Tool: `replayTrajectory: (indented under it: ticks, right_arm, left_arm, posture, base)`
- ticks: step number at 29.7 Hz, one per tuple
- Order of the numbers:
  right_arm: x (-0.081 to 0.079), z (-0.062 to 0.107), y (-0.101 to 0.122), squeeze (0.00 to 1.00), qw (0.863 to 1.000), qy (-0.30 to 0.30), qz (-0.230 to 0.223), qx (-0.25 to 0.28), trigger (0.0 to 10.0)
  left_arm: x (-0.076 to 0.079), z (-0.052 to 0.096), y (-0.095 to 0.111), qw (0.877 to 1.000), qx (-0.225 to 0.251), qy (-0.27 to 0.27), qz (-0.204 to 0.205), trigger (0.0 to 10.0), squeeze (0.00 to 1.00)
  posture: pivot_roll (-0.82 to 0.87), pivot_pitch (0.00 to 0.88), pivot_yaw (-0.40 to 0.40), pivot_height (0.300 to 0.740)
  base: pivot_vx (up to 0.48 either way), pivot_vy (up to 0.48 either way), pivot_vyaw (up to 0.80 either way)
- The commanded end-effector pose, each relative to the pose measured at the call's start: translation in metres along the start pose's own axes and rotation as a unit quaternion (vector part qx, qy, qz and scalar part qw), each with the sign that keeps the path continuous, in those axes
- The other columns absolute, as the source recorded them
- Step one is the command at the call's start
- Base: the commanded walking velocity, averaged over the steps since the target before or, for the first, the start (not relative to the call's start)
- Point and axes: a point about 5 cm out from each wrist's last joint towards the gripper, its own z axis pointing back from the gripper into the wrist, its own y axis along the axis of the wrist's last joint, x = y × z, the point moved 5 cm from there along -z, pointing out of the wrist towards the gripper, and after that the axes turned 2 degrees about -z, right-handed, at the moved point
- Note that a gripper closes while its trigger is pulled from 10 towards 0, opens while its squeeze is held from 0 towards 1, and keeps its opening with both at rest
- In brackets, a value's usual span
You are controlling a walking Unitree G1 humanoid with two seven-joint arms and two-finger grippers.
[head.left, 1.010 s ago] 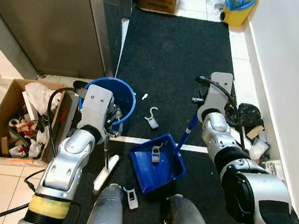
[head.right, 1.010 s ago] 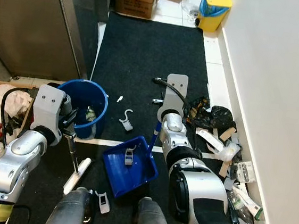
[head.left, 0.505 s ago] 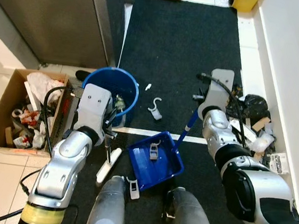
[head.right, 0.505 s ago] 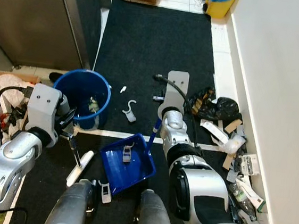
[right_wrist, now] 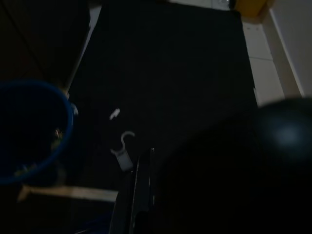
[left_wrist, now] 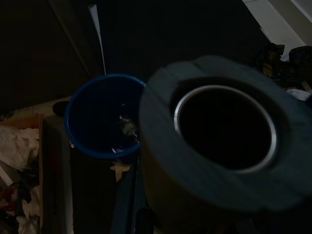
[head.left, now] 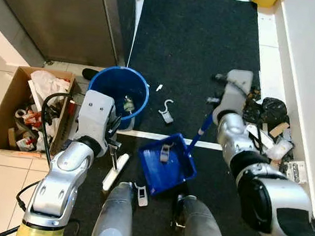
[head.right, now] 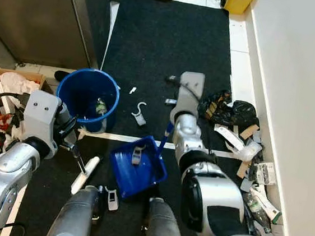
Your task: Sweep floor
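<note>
While the head camera looks down on a black mat, the left gripper holds a thin metal broom handle that ends in a white brush head lying on the mat; whether the fingers pinch the handle or stand apart cannot be told. A blue dustpan lies on the mat just before the robot's legs, tilted, with a small white clip inside. Its blue handle rises to the right gripper, whose finger state cannot be told. A blue bucket stands beside the left arm, a cardboard box of rubbish further left. A white hook lies on the mat between bucket and dustpan handle.

In the left wrist view, dark, the bucket shows beyond a round tube end.

In the right wrist view, dark, the hook and bucket rim can be made out.
</note>
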Motion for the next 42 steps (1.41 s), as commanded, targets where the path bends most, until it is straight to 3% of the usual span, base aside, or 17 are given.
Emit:
replayTrajectory:
  ticks: [1,6,7,8,9,15,16,23,26,30,38,39,40,41,42]
  right_arm:
    - [0.004,0.004,-0.020,0.00,0.999,0.001,0.031,-0.030,10.0]
    - [0.012,0.007,-0.030,0.00,0.998,-0.002,0.036,-0.041,10.0]
    - [0.012,0.007,-0.030,0.48,0.998,-0.001,0.038,-0.044,10.0]
    - [0.013,0.007,-0.031,0.48,0.998,-0.001,0.040,-0.045,10.0]
    - [0.013,0.006,-0.030,1.00,0.998,0.001,0.041,-0.049,10.0]
    - [0.011,0.001,-0.018,1.00,0.997,0.018,0.063,-0.052,10.0]
    - [0.011,-0.002,-0.010,0.00,0.995,0.028,0.085,-0.050,10.0]
    - [0.019,-0.006,0.004,0.00,0.991,0.039,0.111,-0.060,10.0]
    - [0.026,-0.011,0.022,0.00,0.985,0.059,0.151,-0.054,10.0]
    - [0.033,-0.012,0.030,0.00,0.981,0.066,0.174,-0.054,10.0]
    - [0.042,-0.008,0.014,0.00,0.972,0.081,0.202,-0.090,10.0]
    - [0.042,-0.007,0.013,0.00,0.971,0.085,0.204,-0.092,4.0]
    - [0.041,-0.007,0.012,0.00,0.970,0.087,0.205,-0.094,4.0]
    - [0.041,-0.007,0.012,0.00,0.970,0.088,0.206,-0.095,0.7]
    - [0.041,-0.007,0.011,0.00,0.970,0.089,0.205,-0.096,0.0]
  left_arm:
    - [0.000,0.004,-0.014,0.999,-0.033,0.001,-0.004,10.0,0.00]
    - [0.002,0.001,-0.014,0.999,-0.032,-0.002,-0.002,10.0,0.00]
    - [0.002,0.000,-0.013,1.000,-0.031,-0.003,-0.001,10.0,0.00]
    - [0.003,0.000,-0.013,1.000,-0.031,-0.003,-0.001,10.0,0.00]
    - [0.003,-0.003,-0.011,1.000,-0.029,-0.004,0.000,10.0,0.00]
    - [0.005,-0.008,-0.009,1.000,-0.023,-0.006,0.002,10.0,0.00]
    - [0.006,-0.011,-0.007,1.000,-0.019,-0.006,0.005,10.0,0.00]
    - [0.008,-0.016,-0.005,1.000,-0.013,-0.004,0.009,10.0,0.00]
    - [0.008,-0.019,-0.003,1.000,-0.008,0.000,0.012,10.0,0.00]
    - [0.007,-0.020,-0.004,1.000,-0.007,0.003,0.014,10.0,0.00]
    - [0.008,-0.026,-0.003,1.000,0.000,0.007,0.020,10.0,0.00]
    - [0.008,-0.027,-0.003,1.000,0.000,0.007,0.020,10.0,0.00]
    - [0.008,-0.027,-0.003,1.000,0.000,0.007,0.020,10.0,0.00]
    - [0.008,-0.027,-0.003,1.000,0.000,0.007,0.020,10.0,0.00]
    - [0.008,-0.028,-0.003,1.000,0.001,0.007,0.020,10.0,0.00]
  posture:
    - [0.26,0.242,-0.057,0.740]
    - [0.24,0.236,-0.054,0.740]
    - [0.23,0.231,-0.054,0.740]
    - [0.23,0.228,-0.054,0.740]
    - [0.22,0.223,-0.055,0.740]
    - [0.20,0.200,-0.066,0.740]
    - [0.20,0.195,-0.070,0.740]
    - [0.18,0.175,-0.089,0.740]
    - [0.17,0.163,-0.100,0.740]
    - [0.16,0.157,-0.105,0.740]
    - [0.14,0.131,-0.116,0.740]
    - [0.14,0.127,-0.115,0.740]
    - [0.14,0.127,-0.115,0.740]
    - [0.14,0.127,-0.115,0.740]
    - [0.14,0.122,-0.114,0.740]
  base:
    - [0.000,0.000,0.00]
    - [0.000,0.000,0.00]
    - [0.000,0.000,0.00]
    - [0.000,0.000,0.00]
    - [0.000,0.000,0.00]
    - [0.000,0.000,0.00]
    - [0.000,0.000,0.00]
    - [0.000,0.000,0.00]
    - [0.000,0.000,0.00]
    - [0.000,0.000,0.00]
    - [0.000,0.000,0.00]
    - [0.000,0.000,0.00]
    - [0.000,0.000,0.00]
    - [0.000,0.000,0.00]
    - [0.000,0.000,0.00]
